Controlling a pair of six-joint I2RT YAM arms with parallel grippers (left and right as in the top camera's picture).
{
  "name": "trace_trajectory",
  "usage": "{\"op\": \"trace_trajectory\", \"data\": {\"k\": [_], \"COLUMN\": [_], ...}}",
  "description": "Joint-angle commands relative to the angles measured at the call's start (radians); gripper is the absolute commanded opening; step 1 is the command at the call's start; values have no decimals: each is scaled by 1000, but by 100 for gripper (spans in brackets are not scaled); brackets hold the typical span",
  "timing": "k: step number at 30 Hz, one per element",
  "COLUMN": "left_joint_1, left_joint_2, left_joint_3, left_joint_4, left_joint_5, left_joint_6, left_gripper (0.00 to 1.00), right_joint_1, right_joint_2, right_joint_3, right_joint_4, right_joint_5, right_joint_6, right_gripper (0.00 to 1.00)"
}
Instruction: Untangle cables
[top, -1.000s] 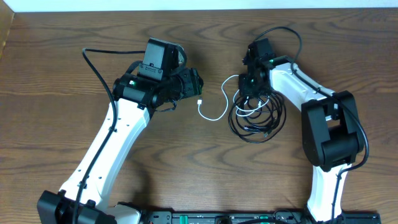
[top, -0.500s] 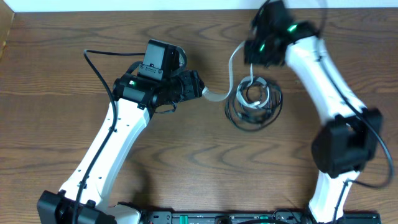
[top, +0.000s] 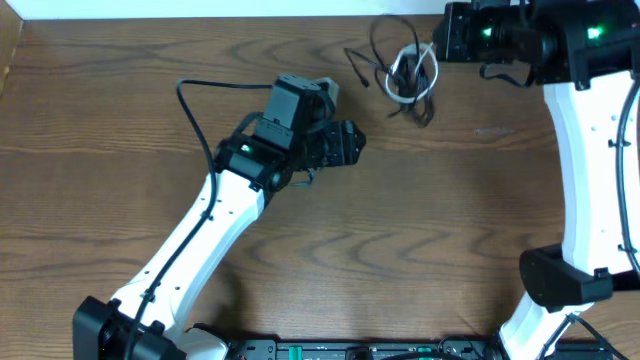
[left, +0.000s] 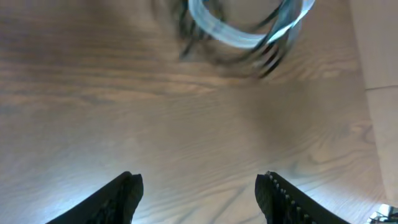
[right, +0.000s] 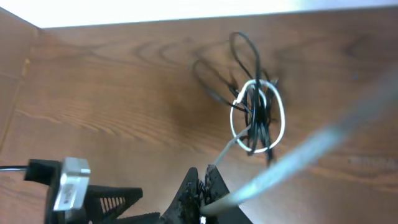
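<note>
- The cables (top: 405, 72) hang as a small tangle over the table (top: 450, 230), just beside the right gripper (top: 441, 38). From overhead the strands are too fine to follow one by one.
- In the left wrist view the cables (left: 245, 31) are a blur cut off by the top edge. Only a pale loop and some dark strands can be told.
- A thick pale streak crosses the lower right of the right wrist view, starting at the fingers. It is too blurred to make out clearly.
- The tangle hangs above the wood from the right gripper.
- The right gripper (right: 202, 178) has its jaws closed together, pinching the white cable (right: 227, 149). That cable leads to a white loop wound with black cables (right: 255, 109).
- The left gripper (left: 199, 186) has its jaws wide apart over bare wood, with nothing between them. Overhead it sits well apart from the tangle.
</note>
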Motion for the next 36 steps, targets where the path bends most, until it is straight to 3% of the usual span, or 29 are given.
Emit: {"op": "trace_trajectory", "data": {"k": [1,18,28,36], "left_joint_1": [-3,-80,-149,-173], "left_joint_2": [0,160,181,219], "left_joint_3": [-24,-103,-104,-108], "left_joint_4": [58,305,460,491], "left_joint_5": [6,196,176,67], "left_joint_6": [-25,-54,0,128], "left_gripper": [63,63,64,64], "right_joint_1": [5,5,5,5], "right_joint_2": [1,-67,-68,-68], "right_joint_3": [2,2,2,2], "right_joint_4": [-4,26,18,11], "right_joint_5": [-6,-8,-21,-31], "right_joint_6": [-2,2,1,1], "right_gripper": [1,1,1,1]}}
